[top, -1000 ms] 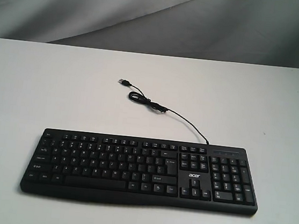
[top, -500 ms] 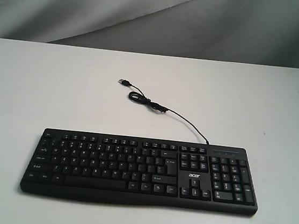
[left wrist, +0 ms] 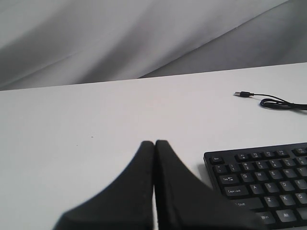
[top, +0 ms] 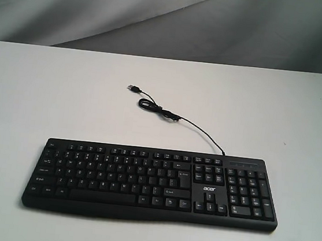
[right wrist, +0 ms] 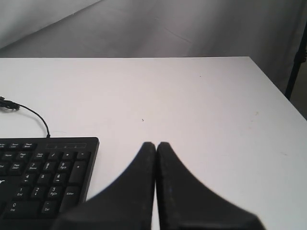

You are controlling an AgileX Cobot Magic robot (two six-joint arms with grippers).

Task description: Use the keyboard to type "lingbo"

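While closed end effectors [left wrist: 154,143] [right wrist: 156,143] flank it, the keyboard [top: 152,183] lies untouched.

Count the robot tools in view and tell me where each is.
2. The left tool, shut, is beside the Esc-key end of the keyboard; the right tool, shut, is beside its number-pad end. Neither shows in the exterior view.
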